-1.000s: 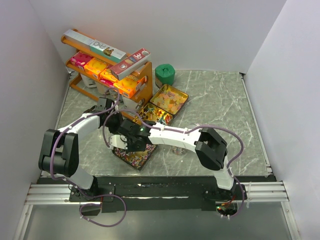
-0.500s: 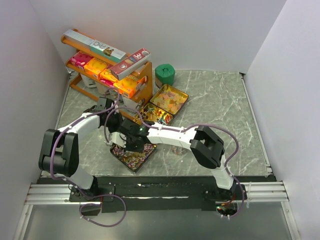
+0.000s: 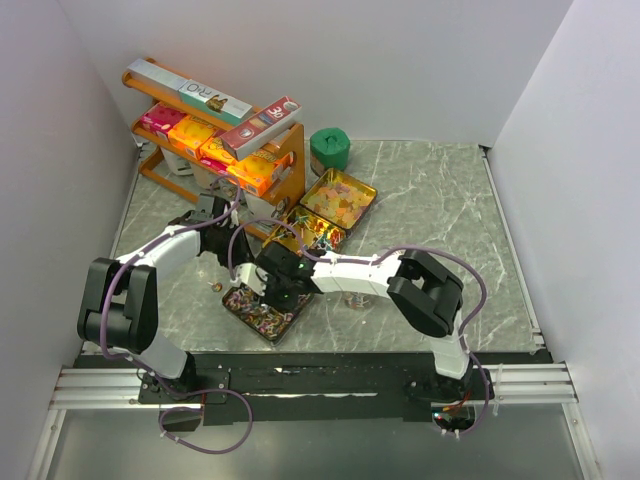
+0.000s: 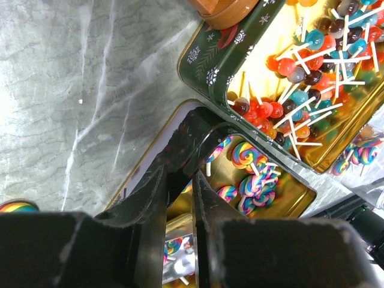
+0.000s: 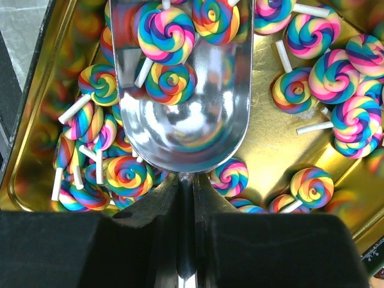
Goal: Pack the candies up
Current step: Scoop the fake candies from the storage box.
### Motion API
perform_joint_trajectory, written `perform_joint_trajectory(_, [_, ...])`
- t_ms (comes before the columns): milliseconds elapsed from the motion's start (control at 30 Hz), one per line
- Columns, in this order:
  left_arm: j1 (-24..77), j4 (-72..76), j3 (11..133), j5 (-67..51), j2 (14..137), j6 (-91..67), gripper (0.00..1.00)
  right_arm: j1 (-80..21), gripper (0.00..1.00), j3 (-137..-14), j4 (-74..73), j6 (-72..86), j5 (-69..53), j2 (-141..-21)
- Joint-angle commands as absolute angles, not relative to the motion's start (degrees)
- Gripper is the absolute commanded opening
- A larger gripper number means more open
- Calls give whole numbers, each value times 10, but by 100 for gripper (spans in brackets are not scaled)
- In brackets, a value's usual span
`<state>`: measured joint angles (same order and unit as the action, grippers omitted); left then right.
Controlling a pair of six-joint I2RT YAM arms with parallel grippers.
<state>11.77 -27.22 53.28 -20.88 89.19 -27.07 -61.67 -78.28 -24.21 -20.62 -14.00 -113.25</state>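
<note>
candies (image 5: 166, 33) held in the metal scoop (image 5: 180, 129)

the right gripper (image 5: 185, 180) is seen with jaws pinched tight on the scoop's handle. more swirl candies are spread beneath in the gold tin (image 5: 261, 150). its rim is clamped between the narrow jaws of the left gripper (image 4: 180, 180). just beside, stick candies are heaped in a green tin (image 4: 207, 72); one candy is left on the table (image 4: 72, 90).

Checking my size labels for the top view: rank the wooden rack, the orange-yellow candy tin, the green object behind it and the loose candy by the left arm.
Largest to smallest:
wooden rack
orange-yellow candy tin
green object
loose candy
The rack stands nearer the camera, yet the gaps look too wide to flip.
</note>
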Motion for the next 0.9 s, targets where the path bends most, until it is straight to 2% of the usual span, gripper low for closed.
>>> perform_joint_trajectory(0, [123,-265,547,-193,887,-289,12,-615,0,-768,-195,-205,-120,-1089])
perform_joint_trajectory(67, [124,-266,548,-189,882,-287,18,-612,0,-756,-197,-207,-111,-1075])
perform_joint_trajectory(567, [124,-274,558,-171,870,-278,42,-595,0,-693,-178,-218,-91,-1002])
perform_joint_trajectory(867, [124,-280,570,-166,862,-280,52,-595,0,-671,-175,-226,-86,-957])
